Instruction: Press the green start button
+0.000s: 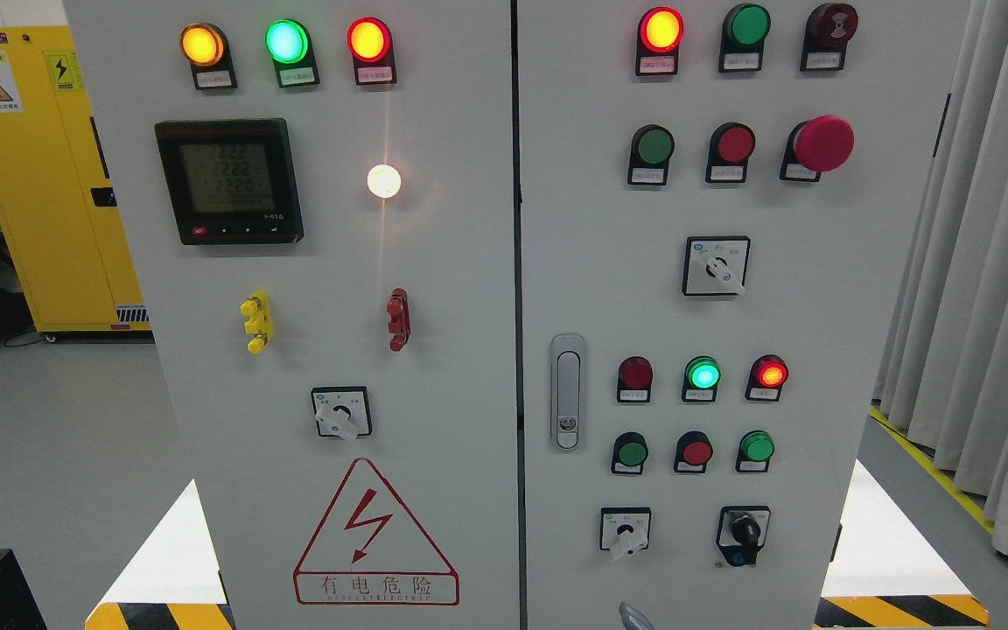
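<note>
I am aiming for the green push button (653, 147) high above the door latch (566, 391), slightly right. The lower green button (632, 452) beside the latch's foot is confusing matters, since the labels are unreadable. Only a fingertip of one hand is showing, so I cannot tell its state. I am planning one square fingertip press.

- control cabinet (469, 289): pale grey
- green push button (653, 147): unlit, dark green
- mushroom button (823, 143): crimson
- warning triangle (374, 534): red outline, red bolt
- side cabinet (40, 192): yellow
- floor marking (902, 610): black-yellow stripes
</note>
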You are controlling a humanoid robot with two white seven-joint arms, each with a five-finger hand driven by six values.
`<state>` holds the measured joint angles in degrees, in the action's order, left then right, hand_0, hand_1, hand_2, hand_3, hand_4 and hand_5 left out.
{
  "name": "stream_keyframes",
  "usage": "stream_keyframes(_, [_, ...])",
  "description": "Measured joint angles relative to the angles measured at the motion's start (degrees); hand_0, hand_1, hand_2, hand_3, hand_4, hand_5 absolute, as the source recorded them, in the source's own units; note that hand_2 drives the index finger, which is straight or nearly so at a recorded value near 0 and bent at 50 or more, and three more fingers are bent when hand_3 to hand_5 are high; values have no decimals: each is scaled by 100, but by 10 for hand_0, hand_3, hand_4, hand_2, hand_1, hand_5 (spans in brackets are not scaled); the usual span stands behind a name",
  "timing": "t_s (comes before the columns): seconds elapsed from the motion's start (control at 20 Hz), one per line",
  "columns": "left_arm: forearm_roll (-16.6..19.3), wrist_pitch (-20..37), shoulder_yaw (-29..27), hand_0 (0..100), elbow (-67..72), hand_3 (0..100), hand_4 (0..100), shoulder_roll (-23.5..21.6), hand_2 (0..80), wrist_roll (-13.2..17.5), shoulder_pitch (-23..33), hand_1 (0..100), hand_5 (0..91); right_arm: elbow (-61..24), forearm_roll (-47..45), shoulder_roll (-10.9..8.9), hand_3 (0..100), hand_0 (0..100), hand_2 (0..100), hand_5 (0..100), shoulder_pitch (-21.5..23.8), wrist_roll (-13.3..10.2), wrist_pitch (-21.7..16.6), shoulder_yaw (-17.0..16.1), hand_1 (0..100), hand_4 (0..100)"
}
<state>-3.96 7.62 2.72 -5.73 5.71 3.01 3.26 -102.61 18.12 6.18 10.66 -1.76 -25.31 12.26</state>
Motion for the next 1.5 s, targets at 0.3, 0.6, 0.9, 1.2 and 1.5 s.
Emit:
stream_keyframes(0.3, [0, 0, 0, 120, 0, 0, 0, 0, 0, 0, 0, 556, 0, -18, 5, 2, 46, 325, 0, 59, 15, 0, 0, -2, 518, 85])
stream_keyframes(0.6, [0, 0, 0, 120, 0, 0, 0, 0, 0, 0, 0, 556, 0, -38, 50, 3, 46, 323, 0, 63, 31, -1, 0, -4, 523, 88])
stream_keyframes(0.9, [0, 0, 0, 120, 0, 0, 0, 0, 0, 0, 0, 556, 0, -46, 1063, 26, 143, 347, 0, 135, 20, -346, -8, -157, 692, 227])
stream_keyframes(1.2, [0, 0, 0, 120, 0, 0, 0, 0, 0, 0, 0, 556, 0, -69, 2628, 48, 872, 481, 0, 909, -97, -719, -9, -478, 847, 953])
stream_keyframes(1.5, [0, 0, 0, 120, 0, 0, 0, 0, 0, 0, 0, 556, 0, -108, 3966, 68, 917, 549, 0, 986, -509, -788, 57, -792, 901, 982])
